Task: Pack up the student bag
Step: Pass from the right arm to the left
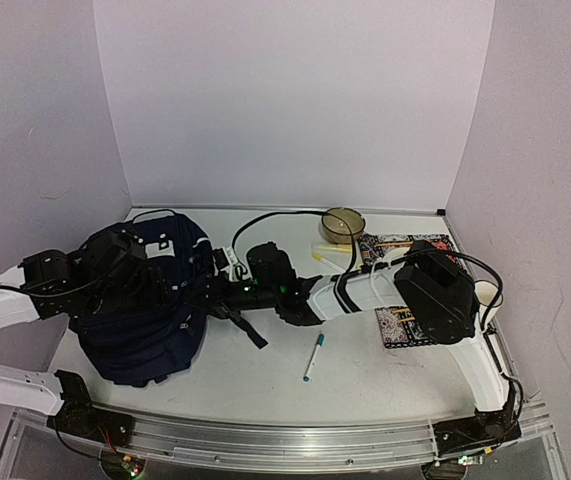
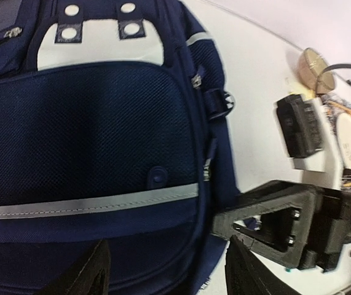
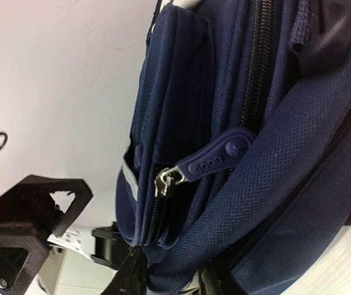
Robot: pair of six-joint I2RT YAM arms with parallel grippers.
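Note:
The student bag [image 1: 145, 320] is dark navy and lies at the table's left. Its front pocket with a grey stripe [image 2: 89, 206] fills the left wrist view. My left gripper [image 2: 166, 261] hovers open over that pocket, fingers wide apart with nothing between them. My right gripper [image 3: 172, 276] reaches across to the bag's right edge [image 1: 213, 292] and is shut on a fold of navy fabric beside a zipper. A blue rubber zip pull [image 3: 215, 161] hangs just above the fingers. The bag's inside is hidden.
A teal pen [image 1: 313, 357] lies on the table in front of the right arm. Behind that arm are a round bowl-like object [image 1: 343, 224], some yellow objects and a patterned placemat [image 1: 405, 245] [image 1: 405, 328].

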